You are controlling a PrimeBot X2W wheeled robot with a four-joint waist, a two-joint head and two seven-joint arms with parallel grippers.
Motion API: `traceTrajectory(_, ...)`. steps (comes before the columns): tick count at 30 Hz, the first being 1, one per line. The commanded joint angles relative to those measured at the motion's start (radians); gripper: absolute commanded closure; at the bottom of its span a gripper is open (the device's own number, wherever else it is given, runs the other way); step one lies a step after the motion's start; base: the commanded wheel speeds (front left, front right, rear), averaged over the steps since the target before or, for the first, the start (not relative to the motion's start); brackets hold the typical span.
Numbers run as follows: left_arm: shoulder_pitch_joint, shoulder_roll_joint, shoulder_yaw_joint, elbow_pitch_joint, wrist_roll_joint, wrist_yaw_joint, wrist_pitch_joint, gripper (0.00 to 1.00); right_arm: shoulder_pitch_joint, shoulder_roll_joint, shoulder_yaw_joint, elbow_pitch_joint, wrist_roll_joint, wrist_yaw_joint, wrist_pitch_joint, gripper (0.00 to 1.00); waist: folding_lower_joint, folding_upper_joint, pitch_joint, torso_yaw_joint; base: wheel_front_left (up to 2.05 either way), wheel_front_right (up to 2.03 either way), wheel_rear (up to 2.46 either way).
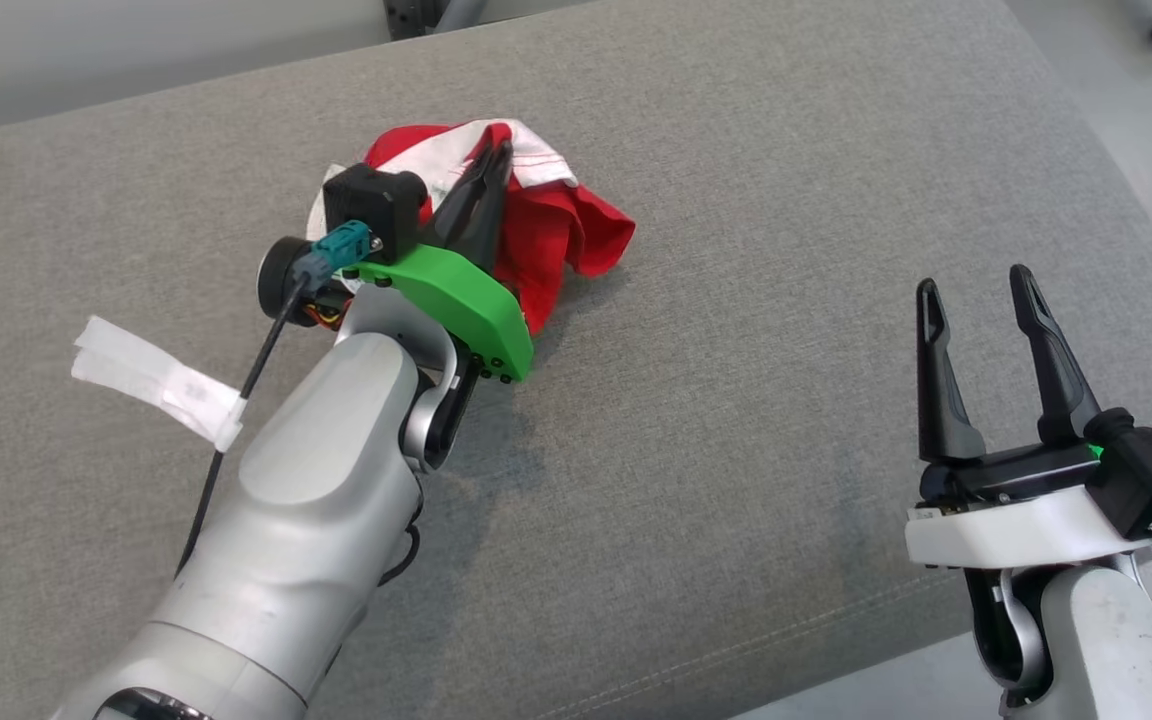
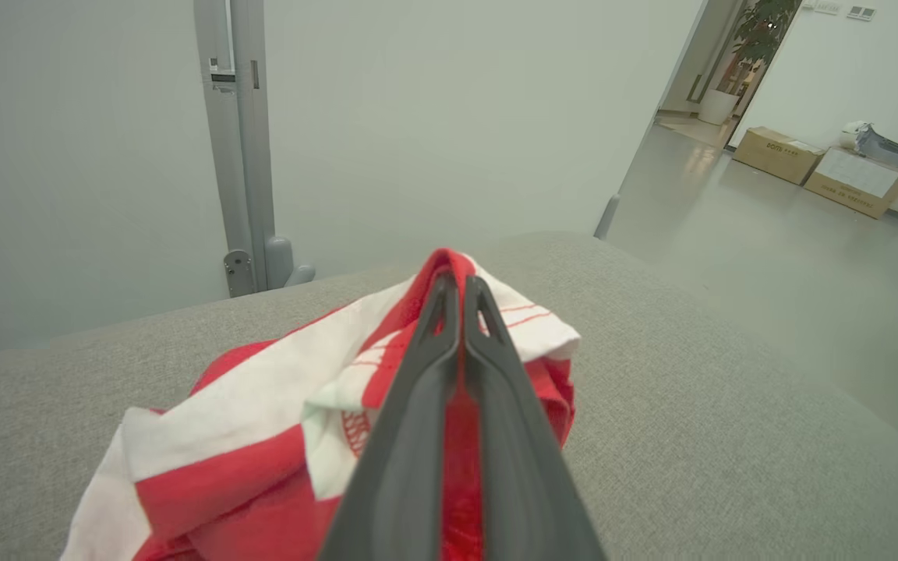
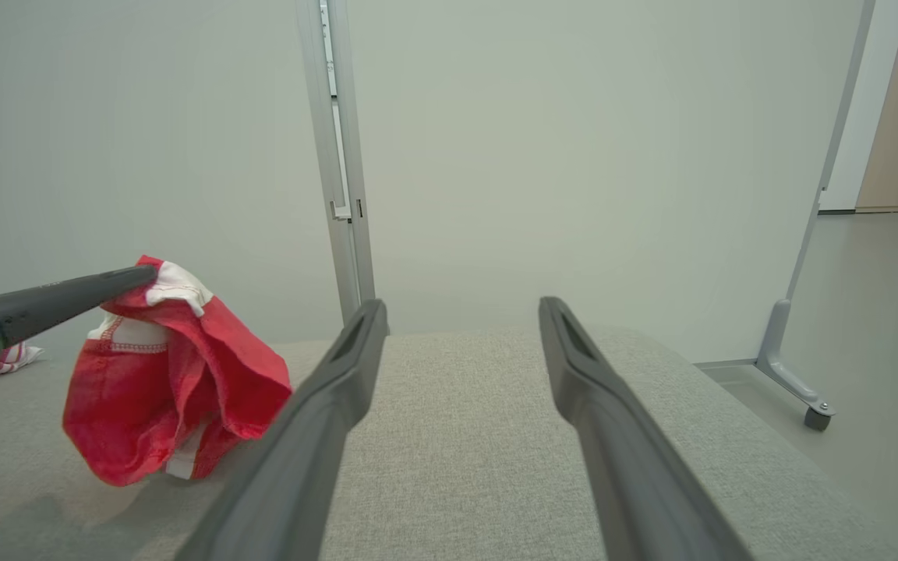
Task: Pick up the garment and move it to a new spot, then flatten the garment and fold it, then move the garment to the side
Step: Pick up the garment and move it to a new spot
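Head view: left gripper [image 1: 498,158] is clamped on a top fold of the garment [image 1: 576,230], left-centre on the grey cushion [image 1: 736,450]. Looks like a one-point pinch for the lift-and-move. Right gripper [image 1: 974,285] is spread, empty, parked near right, clear of the cloth.
Left wrist view: jaws shut with red cloth between them.
Right wrist view: garment [image 3: 184,389] hangs bunched from the pinch. Long axis roughly vertical, loose lobe points right.

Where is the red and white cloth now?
In the head view the cloth is left of centre on the grey cushion, its top pinched by the left gripper, away from the right gripper.
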Motion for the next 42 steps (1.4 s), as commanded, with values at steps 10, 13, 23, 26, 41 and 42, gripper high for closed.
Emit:
traceTrajectory(10, -0.006, -0.006, -0.239, -0.042, -0.119, 0.028, -0.022, 1.00, -0.031, -0.002, 0.032, 0.021, 0.028, 0.000, -0.003, 0.00, 0.0000, -0.0001, 0.046, -0.080, 0.00, 0.00, 0.00)
traceTrajectory(13, -0.015, -0.006, -0.306, -0.057, -0.150, 0.047, -0.028, 0.00, -0.033, -0.002, 0.033, 0.023, 0.031, 0.000, -0.003, 0.00, 0.0000, -0.0001, 0.048, -0.084, 0.00, 0.00, 0.00)
traceTrajectory(23, -0.017, -0.006, -0.392, -0.099, -0.208, 0.071, -0.036, 0.00, -0.015, -0.002, 0.013, 0.037, 0.013, 0.000, -0.003, 0.00, 0.0000, -0.0001, 0.023, -0.024, 0.00, 0.00, 0.00)
traceTrajectory(26, 0.015, -0.006, -0.361, -0.103, -0.186, 0.079, -0.036, 0.00, -0.007, -0.002, 0.012, 0.038, 0.005, 0.000, -0.003, 0.00, 0.0000, -0.0001, 0.009, 0.003, 0.00, 0.00, 0.00)
traceTrajectory(41, 0.292, 0.010, -0.028, -0.178, 0.055, 0.085, -0.036, 0.00, 0.045, -0.002, -0.001, 0.059, -0.040, 0.000, -0.003, 0.00, 0.0000, -0.0001, -0.091, 0.118, 0.00, 0.00, 0.00)
traceTrajectory(42, 0.318, 0.013, -0.001, -0.200, 0.078, 0.088, -0.036, 0.00, 0.046, -0.002, -0.002, 0.060, -0.042, 0.000, -0.003, 0.00, 0.0000, -0.0001, -0.095, 0.124, 0.00, 0.00, 0.00)
